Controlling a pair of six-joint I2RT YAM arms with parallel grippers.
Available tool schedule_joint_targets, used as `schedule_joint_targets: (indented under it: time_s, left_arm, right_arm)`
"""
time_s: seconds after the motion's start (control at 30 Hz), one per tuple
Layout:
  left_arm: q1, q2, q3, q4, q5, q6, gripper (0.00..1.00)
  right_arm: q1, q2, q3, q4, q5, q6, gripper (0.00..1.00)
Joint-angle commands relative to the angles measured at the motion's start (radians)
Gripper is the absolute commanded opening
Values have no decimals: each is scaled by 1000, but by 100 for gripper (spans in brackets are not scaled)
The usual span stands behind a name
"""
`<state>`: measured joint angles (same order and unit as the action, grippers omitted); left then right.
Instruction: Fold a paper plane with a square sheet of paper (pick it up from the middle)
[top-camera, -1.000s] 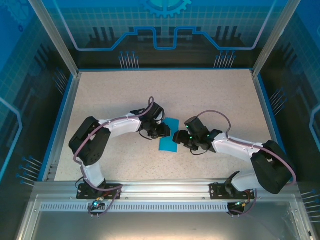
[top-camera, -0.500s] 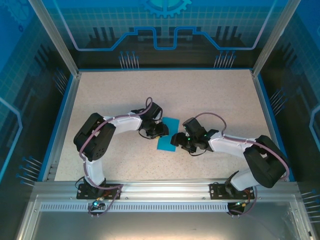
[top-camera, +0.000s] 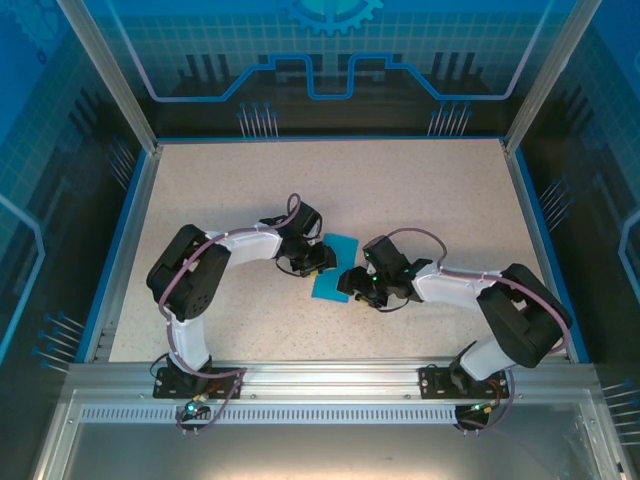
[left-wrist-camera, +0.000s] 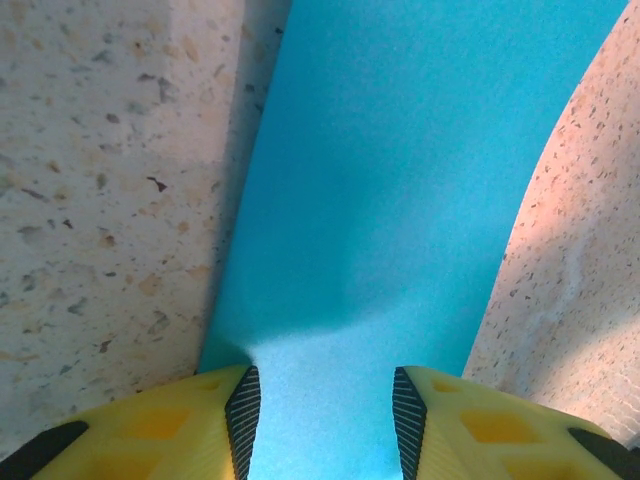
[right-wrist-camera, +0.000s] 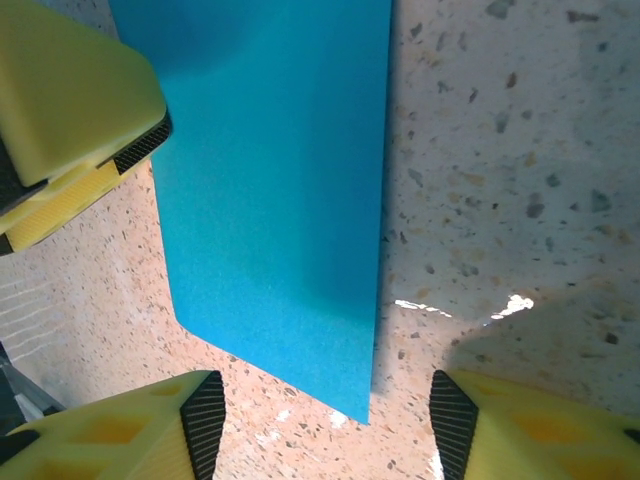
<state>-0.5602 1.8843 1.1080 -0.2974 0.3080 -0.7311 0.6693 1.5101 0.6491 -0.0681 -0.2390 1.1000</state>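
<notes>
Surface: pale speckled table (top-camera: 200, 200).
Left gripper (left-wrist-camera: 322, 400): spread, straddling the sheet of paper (top-camera: 338, 262) at its left edge (probably to flatten its crease).
Sheet: folded narrow, lying at frame centre.
Right gripper (right-wrist-camera: 322, 410): spread around lower corner, steadying.

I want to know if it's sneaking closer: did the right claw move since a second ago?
Yes. The right gripper slid left, away from the table's right edge, closer onto the blue paper.
</notes>
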Motion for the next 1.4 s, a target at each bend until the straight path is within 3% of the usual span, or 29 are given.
schedule_joint_targets:
  time_s: [0.0,0.8,1.0,1.13,1.27,1.37]
  left_arm:
    - [8,27,-23,-6,11,-11,42]
    - [8,30,-31,-4,9,-11,43]
    - [7,14,-31,-6,9,-11,43]
    - [7,-38,-39,4,14,-3,43]
    - [8,-109,-52,31,39,12,46]
    - [13,-141,-65,62,67,45,48]
  right_arm:
    - [15,21,20,32,-27,24,55]
    - [45,61,-16,168,-41,104,38]
    - [46,62,-25,163,-7,124,26]
    - [45,58,-16,104,8,112,10]
    - [41,53,14,16,-26,11,0]
    - [42,67,38,-58,-68,-87,0]
